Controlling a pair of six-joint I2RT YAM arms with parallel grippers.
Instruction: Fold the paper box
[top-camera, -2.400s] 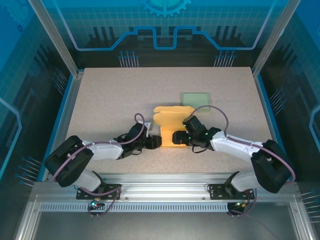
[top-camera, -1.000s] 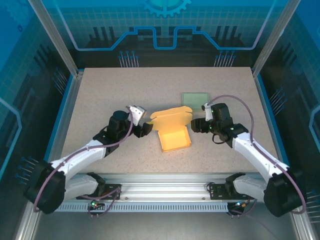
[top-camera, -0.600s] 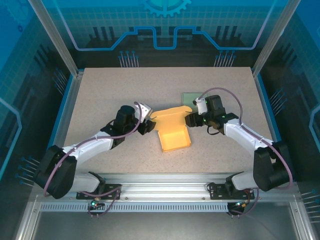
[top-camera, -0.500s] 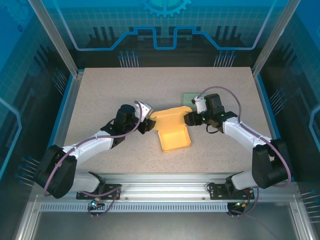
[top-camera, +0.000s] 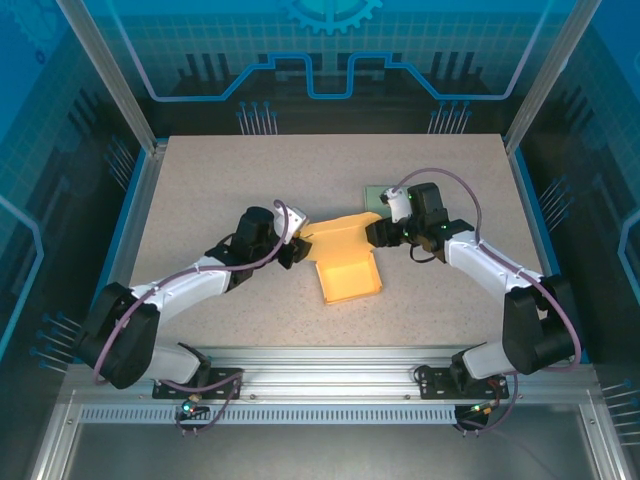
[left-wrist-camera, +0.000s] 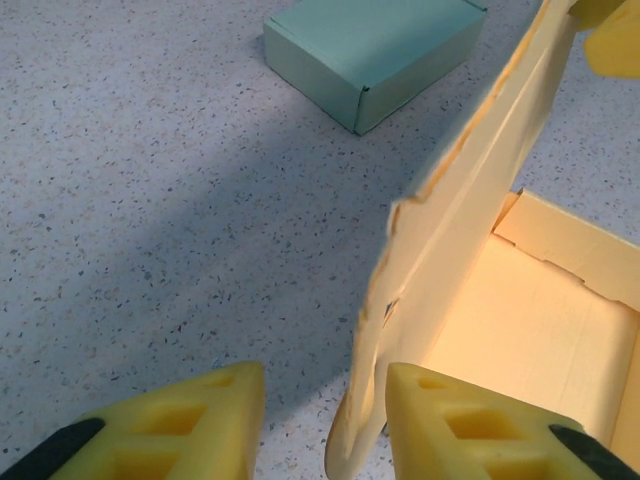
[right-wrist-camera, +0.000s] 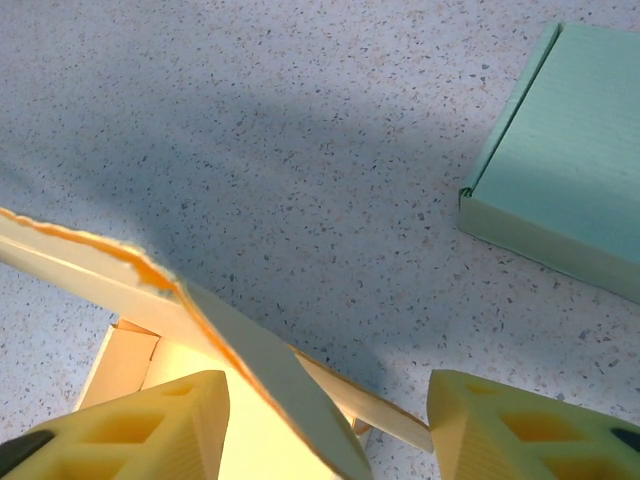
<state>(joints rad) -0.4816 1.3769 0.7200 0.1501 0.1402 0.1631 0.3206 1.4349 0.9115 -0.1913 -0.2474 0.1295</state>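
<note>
table (top-camera: 220, 170) — speckled beige | walls (top-camera: 420, 40) — blue panels | rail (top-camera: 330, 385) aluminium

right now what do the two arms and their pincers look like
The left arm and right arm are built from white links joined by bulky black joints. A greyish-purple cable loops along each. The left pincer and right pincer have dark bodies. Their fingers are blocky yellow pieces with square recesses and a black strip.
</note>
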